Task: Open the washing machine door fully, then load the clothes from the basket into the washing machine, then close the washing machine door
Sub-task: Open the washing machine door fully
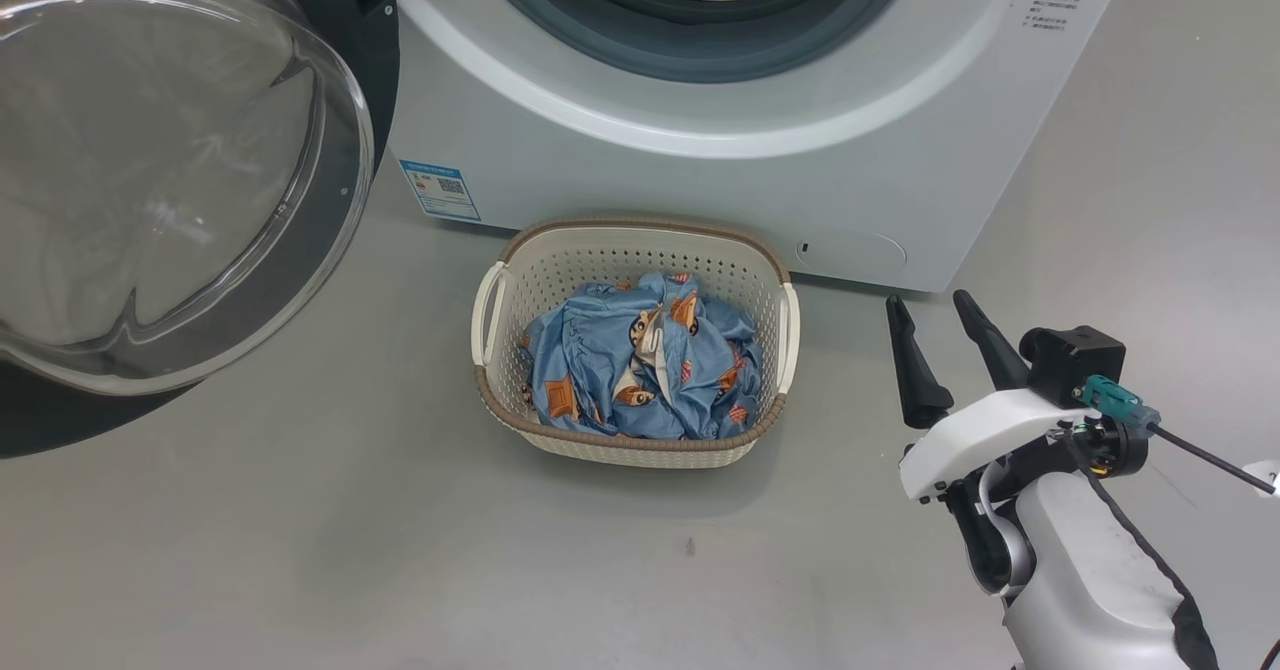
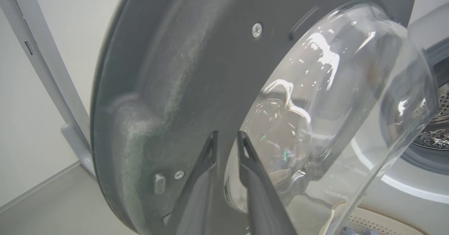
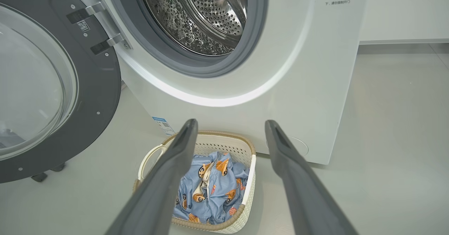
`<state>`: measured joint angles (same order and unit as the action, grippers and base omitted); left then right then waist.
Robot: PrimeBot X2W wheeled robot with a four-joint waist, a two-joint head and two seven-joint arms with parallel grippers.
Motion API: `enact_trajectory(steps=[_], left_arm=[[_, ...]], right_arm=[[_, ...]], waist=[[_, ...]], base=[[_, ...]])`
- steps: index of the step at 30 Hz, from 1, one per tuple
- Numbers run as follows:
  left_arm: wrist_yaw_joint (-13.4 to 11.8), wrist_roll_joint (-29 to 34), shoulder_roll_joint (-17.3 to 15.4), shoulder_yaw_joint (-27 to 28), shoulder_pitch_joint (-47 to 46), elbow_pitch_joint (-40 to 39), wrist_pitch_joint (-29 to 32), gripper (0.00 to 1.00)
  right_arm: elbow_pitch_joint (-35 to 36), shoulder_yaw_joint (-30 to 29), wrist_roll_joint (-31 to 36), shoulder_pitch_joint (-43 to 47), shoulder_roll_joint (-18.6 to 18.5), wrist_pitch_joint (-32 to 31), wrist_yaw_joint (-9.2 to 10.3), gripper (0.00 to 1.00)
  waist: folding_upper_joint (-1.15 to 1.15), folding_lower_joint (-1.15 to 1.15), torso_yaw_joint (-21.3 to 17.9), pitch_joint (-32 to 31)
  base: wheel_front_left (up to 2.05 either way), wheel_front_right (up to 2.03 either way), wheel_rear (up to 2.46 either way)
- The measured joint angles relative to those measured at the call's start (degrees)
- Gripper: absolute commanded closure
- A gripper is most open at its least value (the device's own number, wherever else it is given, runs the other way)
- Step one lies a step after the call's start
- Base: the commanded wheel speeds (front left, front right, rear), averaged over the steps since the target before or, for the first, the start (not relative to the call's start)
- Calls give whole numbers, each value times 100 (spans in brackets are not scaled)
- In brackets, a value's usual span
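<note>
Looked past the right gripper (image 3: 231, 122), fingers spread wide, down at the basket (image 3: 250, 165) holding the crumpled clothes (image 3: 214, 182) — just before the washing machine (image 3: 298, 70). Found the washing machine door (image 3: 101, 87) swung open, left.

Bright even light, soft shadows, glare on the washing machine door (image 2: 315, 49), perhaps slight blur.

I'm looking at a laundry corner in a plain, bare room. A white front-loading washing machine (image 1: 700, 180) stands on a smooth grey floor (image 1: 300, 550). Its door (image 3: 101, 98) is swung open on a perforated steel drum (image 3: 196, 17), and its front carries a blue label (image 1: 440, 190) and printed notices (image 1: 1050, 5). On the floor just before the machine sits a basket (image 1: 640, 222) of clothes (image 1: 640, 370). Behind, I see a blank white wall (image 3: 403, 10) with a grey skirting strip (image 3: 403, 41).
</note>
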<state>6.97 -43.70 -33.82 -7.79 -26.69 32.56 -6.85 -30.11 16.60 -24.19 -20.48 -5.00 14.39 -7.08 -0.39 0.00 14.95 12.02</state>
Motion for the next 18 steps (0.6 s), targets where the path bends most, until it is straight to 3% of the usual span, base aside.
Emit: enact_trajectory(steps=[1,2,18], left_arm=[[0,-5,15,-15,37,-47,-44,4],[0,-7,37,-34,74,-91,-88,0],[1,-215,211,-56,665,-631,-587,0]], right_arm=[[0,0,0,1,1,0,0,0],[0,0,0,1,1,0,0,0],[53,40,-1,20,0,0,0,0]], waist=[[0,0,5,-6],[0,0,10,-13],[0,0,-11,-166]], base=[[0,0,0],[0,0,0],[0,0,0]])
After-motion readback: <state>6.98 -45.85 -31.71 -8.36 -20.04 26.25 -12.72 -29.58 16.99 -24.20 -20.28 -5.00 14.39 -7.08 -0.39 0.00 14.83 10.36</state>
